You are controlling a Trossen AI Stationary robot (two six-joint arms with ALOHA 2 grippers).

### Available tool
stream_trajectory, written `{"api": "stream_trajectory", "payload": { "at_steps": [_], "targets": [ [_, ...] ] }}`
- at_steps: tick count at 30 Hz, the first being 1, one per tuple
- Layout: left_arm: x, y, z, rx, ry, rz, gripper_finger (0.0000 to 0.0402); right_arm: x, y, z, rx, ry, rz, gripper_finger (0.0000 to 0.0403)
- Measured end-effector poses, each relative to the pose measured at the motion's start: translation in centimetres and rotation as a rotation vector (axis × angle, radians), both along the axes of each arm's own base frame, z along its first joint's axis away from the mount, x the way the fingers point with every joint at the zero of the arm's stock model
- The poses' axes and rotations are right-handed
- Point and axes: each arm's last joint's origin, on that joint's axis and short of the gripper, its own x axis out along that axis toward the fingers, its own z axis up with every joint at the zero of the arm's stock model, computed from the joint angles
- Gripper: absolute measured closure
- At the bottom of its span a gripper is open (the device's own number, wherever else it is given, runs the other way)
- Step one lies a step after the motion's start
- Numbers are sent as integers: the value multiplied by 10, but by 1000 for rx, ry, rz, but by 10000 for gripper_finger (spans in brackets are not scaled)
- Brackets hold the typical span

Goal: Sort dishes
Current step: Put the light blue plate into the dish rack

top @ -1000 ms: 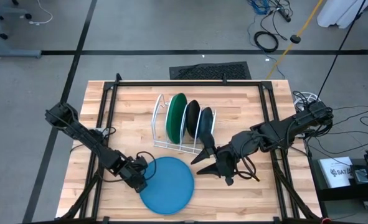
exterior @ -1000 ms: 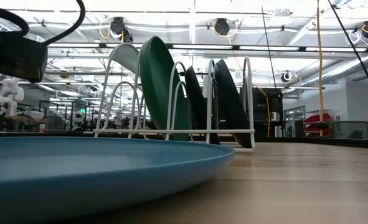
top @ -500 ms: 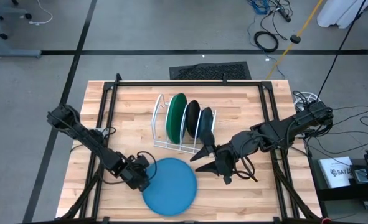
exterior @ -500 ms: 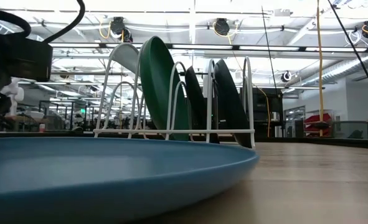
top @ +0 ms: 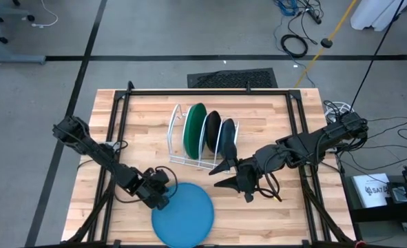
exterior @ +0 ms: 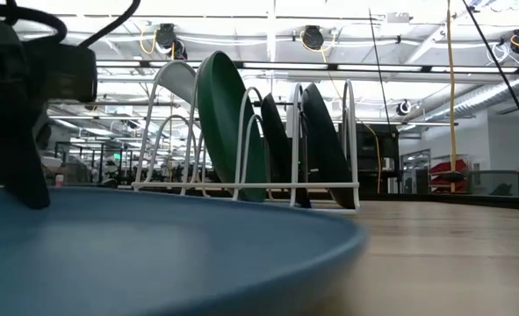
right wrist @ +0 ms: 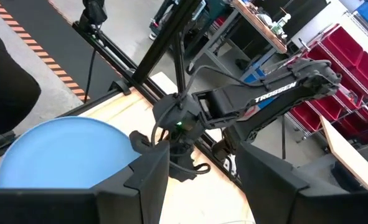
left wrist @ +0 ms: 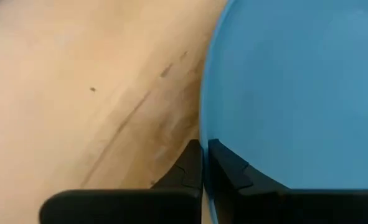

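Note:
The light blue plate (top: 184, 215) lies flat near the table's front edge and fills the foreground of the low view (exterior: 154, 254). My left gripper (top: 163, 196) is shut on its left rim. The green plate (top: 195, 127) and two dark dishes (top: 211, 129) (top: 227, 134) stand on edge in the white wire rack (top: 178, 131). My right gripper (top: 222, 176) stands open just off the rack's near right corner, beside the smallest dark dish, with nothing between its fingers (right wrist: 147, 177). My left gripper pinches the blue plate's rim (left wrist: 203, 134) at the plate's left side. One finger (left wrist: 228, 171) is over the plate's inner face and the other (left wrist: 187, 171) is on the outer side. The fingers come from the table's left, slanting down. Whether the plate has left the table, I cannot tell.
A black frame (top: 203, 91) runs around the wooden table (top: 141, 124). Bare wood lies left of the rack and at the near right (top: 286, 220). In the right wrist view the left arm (right wrist: 233, 112) shows beyond the blue plate (right wrist: 59, 155).
My left gripper has moved a little toward the table's right, onto the blue plate's rim, and has shut on it. The plate has slid toward the table's near edge and looms larger in the low view. My right gripper has drifted slightly toward the rack.

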Motion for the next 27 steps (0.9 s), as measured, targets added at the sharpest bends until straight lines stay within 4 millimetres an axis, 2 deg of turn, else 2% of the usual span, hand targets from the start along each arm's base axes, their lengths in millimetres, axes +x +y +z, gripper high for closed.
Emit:
{"api": "stream_trajectory", "payload": {
  "at_steps": [4, 9, 15, 22, 27],
  "targets": [
    [-1, 4, 22, 64, 5, -37, 389, 0, 0, 0, -5, -1, -18, 225],
    [-6, 10, 67, 188, 5, -60, 389, 1, -2, 0, -2, 2, -25, 225],
    [-14, 20, 134, 331, -10, -97, 389, 2, -5, 0, -1, 2, -37, 225],
    [-32, 37, 223, 467, -37, -97, 389, 3, -7, 0, 0, 1, -46, 225],
    [-39, 44, 274, 529, -171, -118, 389, 11, -19, 2, 66, -36, -186, 225]
  ]
}}
